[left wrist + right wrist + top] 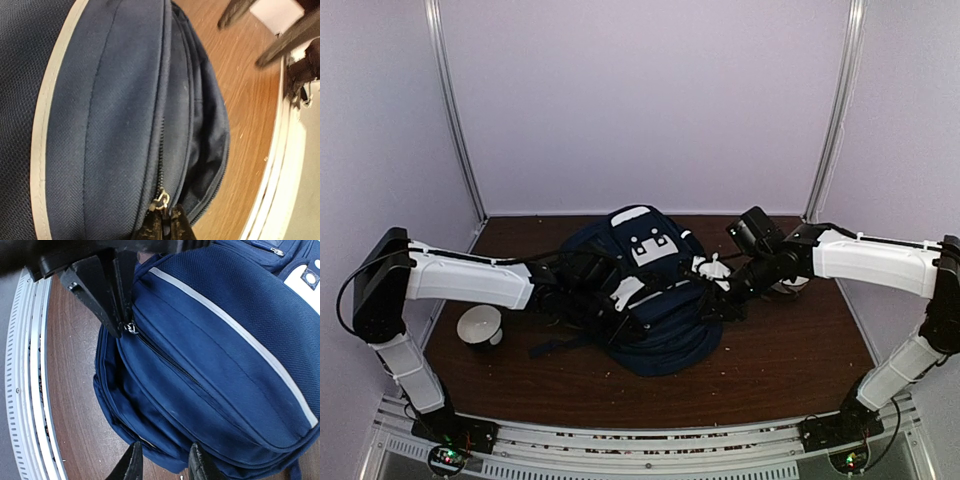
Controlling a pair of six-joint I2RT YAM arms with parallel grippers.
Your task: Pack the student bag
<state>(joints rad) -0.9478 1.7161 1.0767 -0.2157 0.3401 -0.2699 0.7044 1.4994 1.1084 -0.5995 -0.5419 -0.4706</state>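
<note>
I have the student bag lying in the middle of the bench, its top with the white patches toward the far edge and its rounded bottom toward the near edge. Both arms reach in over it, one from each side.

My left hand is pinched fully closed on the metal zip pull of one of the bag's zips. In the right wrist view, its dark fingers meet at that pull, at the end of the zip line that runs beside the grey piping. Next to that zip, another compartment gapes a little and shows dark fabric inside.

My right hand sits at the bag's right side, by its curved lower edge. Its fingers stand partly apart with the navy fabric near their tips. They are not nipping the fabric, but from this angle I cannot tell whether they are resting beside it or raised clear of it.

A small white bowl stands near the bench's left edge, apart from the bag.
</note>
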